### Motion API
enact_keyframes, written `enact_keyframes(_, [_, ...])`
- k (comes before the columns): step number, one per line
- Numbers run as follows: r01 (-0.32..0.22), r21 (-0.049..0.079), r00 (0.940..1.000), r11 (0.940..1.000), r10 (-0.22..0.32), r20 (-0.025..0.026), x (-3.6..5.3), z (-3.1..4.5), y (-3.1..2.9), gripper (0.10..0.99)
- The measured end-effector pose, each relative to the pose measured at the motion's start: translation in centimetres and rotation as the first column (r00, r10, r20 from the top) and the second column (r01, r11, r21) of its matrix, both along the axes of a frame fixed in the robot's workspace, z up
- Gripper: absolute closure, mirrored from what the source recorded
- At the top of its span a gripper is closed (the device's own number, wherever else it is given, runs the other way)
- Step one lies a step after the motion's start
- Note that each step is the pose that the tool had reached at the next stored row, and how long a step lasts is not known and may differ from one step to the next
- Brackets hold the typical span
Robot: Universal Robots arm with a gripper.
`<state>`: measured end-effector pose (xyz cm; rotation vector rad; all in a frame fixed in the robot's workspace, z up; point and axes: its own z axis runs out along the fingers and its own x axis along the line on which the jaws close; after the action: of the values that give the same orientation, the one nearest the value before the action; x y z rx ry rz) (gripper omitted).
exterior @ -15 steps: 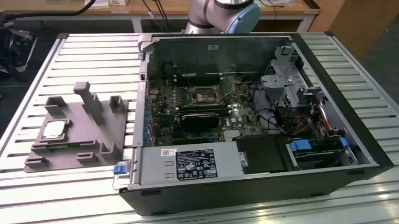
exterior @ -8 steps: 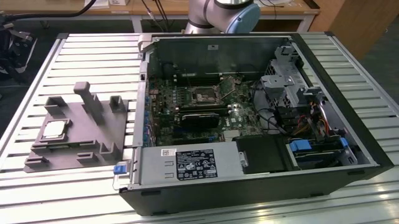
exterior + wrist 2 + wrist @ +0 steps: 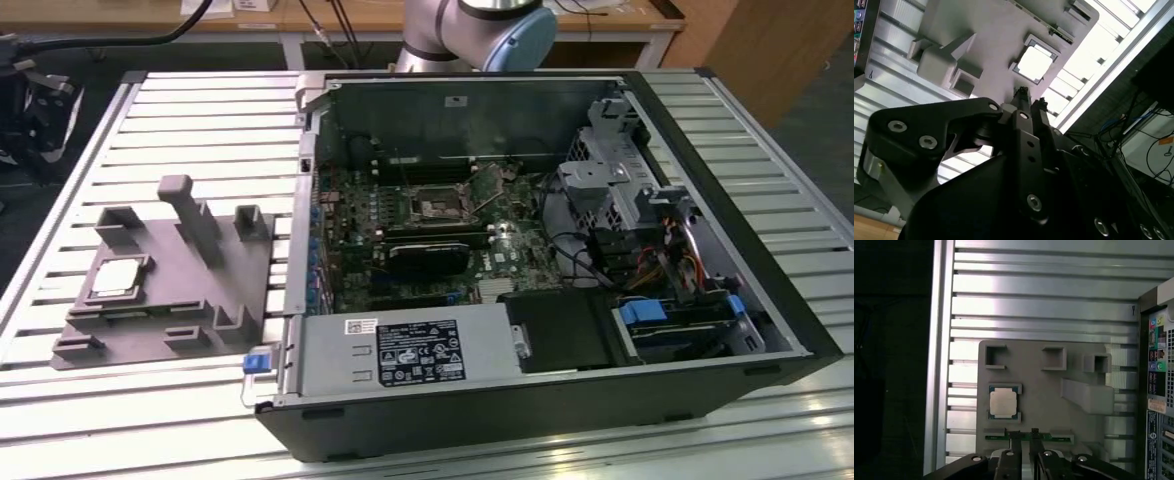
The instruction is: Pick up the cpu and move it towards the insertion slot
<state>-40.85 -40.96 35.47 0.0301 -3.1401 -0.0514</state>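
The cpu (image 3: 1003, 402) has a smooth, shiny metal top. The holder (image 3: 1044, 395) is matt grey plastic. The table (image 3: 1044, 305) is ribbed, gleaming metal.

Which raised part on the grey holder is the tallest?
The slim post on the holder: it alone rises well above the low blocks around it.

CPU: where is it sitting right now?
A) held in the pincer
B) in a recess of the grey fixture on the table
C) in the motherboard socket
B: the cpu lies in a recess of the grey fixture, apart from the pincer.
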Motion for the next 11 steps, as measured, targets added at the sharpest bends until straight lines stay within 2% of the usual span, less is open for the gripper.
enact_keyframes(2, [0.000, -0.001, 1.0000, 1.0000, 0.000, 0.0000, -0.01, -0.16, 0.00, 0.792])
enact_keyframes(3, [0.000, -0.001, 1.0000, 1.0000, 0.000, 0.0000, -0.01, -0.23, 0.00, 0.792])
enact_keyframes(5, [0.000, -0.001, 1.0000, 1.0000, 0.000, 0.0000, -0.01, -0.40, 0.00, 0.675])
enact_keyframes(7, [0.000, -0.001, 1.0000, 1.0000, 0.000, 0.0001, -0.03, -0.58, 0.00, 0.675])
enact_keyframes(8, [0.000, -0.002, 1.0000, 1.0000, 0.000, 0.0001, -0.04, -0.68, 0.00, 0.612])
enact_keyframes(11, [0.000, -0.002, 1.0000, 1.0000, 0.000, 0.0000, -0.04, -0.94, 0.00, 0.612])
